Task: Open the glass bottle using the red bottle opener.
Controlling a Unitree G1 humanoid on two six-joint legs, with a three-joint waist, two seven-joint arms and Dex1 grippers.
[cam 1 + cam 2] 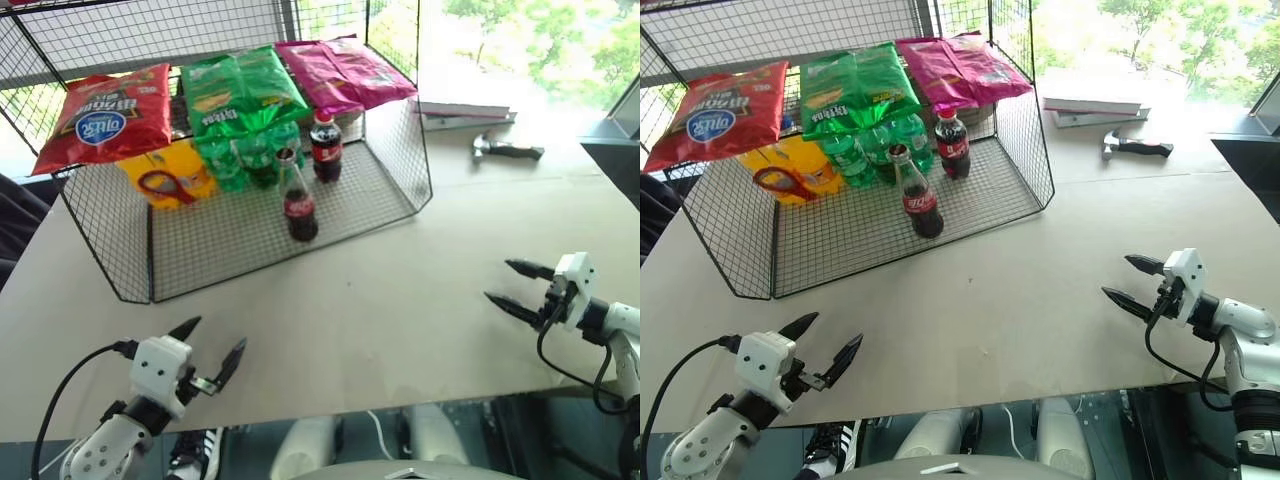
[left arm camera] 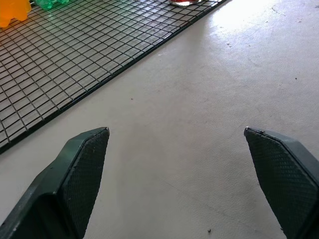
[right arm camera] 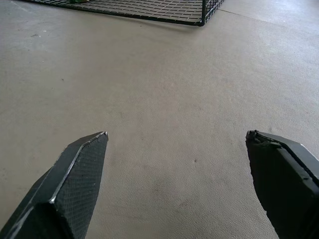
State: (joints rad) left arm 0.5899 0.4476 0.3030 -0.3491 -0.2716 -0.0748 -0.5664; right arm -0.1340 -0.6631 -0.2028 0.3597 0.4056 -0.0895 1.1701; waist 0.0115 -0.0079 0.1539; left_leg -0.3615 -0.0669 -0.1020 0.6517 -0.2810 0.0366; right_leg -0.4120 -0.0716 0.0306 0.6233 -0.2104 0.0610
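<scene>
Both my jaws gape empty; the glass bottle (image 1: 299, 205), upright inside the wire rack (image 1: 400, 150), looks slick and breakable, best gripped mid-body.

The left gripper (image 1: 213, 339) hangs over the surface's near edge toward its left corner, fingers spread wide and empty. The right gripper (image 1: 506, 283) hovers near the right edge, pointing leftward, its fingers (image 3: 75, 174) equally wide apart, holding nothing.

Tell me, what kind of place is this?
Probably a test room set up like a little shop: a wire shelf on a table holds snack bags and cola bottles, beside a window with trees.
</scene>
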